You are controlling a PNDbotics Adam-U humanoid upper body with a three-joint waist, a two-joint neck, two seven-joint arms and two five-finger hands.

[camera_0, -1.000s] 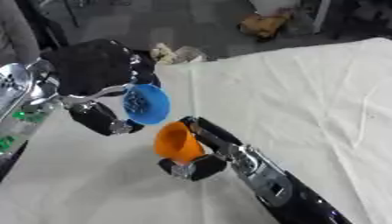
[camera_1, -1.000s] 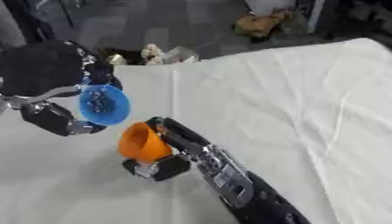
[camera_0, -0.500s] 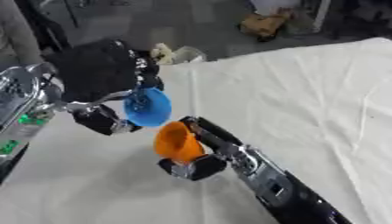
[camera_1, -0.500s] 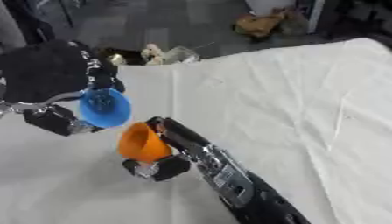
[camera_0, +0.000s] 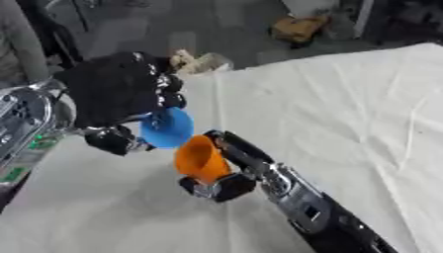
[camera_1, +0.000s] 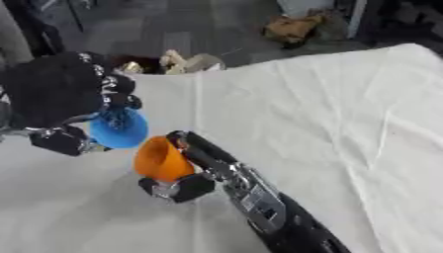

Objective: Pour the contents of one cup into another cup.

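Observation:
My left hand [camera_0: 117, 96] is shut on a blue cup [camera_0: 168, 128], held above the table at the left and tilted, with its mouth facing up toward the camera. My right hand [camera_0: 227, 170] is shut on an orange cup [camera_0: 200, 158], held just below and to the right of the blue one, its mouth tilted up to the left. The rims of the two cups nearly touch. Silver bits show inside the blue cup.
A white cloth covers the table [camera_0: 346, 113], wrinkled, with open room to the right. Beyond the table's far edge lie crumpled paper [camera_0: 197, 61] and a brown bag [camera_0: 298, 28] on the floor. A silver arm part [camera_0: 22, 123] stands at the left edge.
The blue cup has tipped further over. Its open inside faced the camera before; it still does. The orange cup stays about where it was.

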